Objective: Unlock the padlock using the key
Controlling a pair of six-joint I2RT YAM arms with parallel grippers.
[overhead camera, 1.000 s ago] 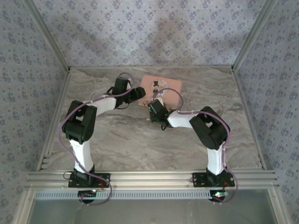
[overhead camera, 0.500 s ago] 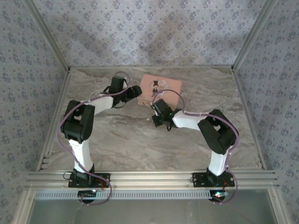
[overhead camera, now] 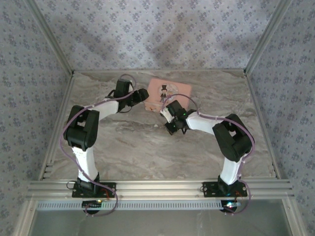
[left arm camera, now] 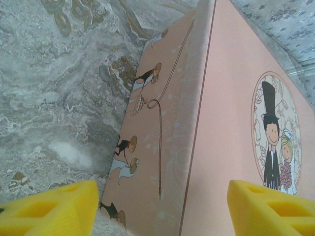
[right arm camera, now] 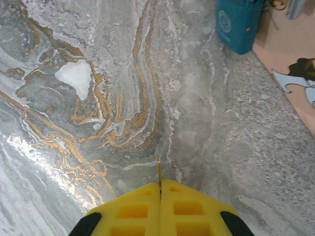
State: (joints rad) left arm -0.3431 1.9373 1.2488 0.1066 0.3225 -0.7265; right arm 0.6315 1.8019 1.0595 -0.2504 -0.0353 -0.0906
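The left gripper (left arm camera: 160,209) is released, its yellow fingers (left arm camera: 49,211) standing wide on either side of a corner of the pink tin (left arm camera: 236,123), which sits near the middle of the counter's (overhead camera: 123,147) far edge. The right gripper (right arm camera: 160,186) is clenched on the key (right arm camera: 159,172), whose thin blade pokes straight ahead. The padlock (right arm camera: 238,24) hangs from the clasp on the tin's front side, ahead and to the right of that blade, so the right arm looks nearer. Its keyhole is hidden.

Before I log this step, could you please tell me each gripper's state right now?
Left gripper: open, fingers apart by the pink tin.
Right gripper: shut on the key, a thin blade.
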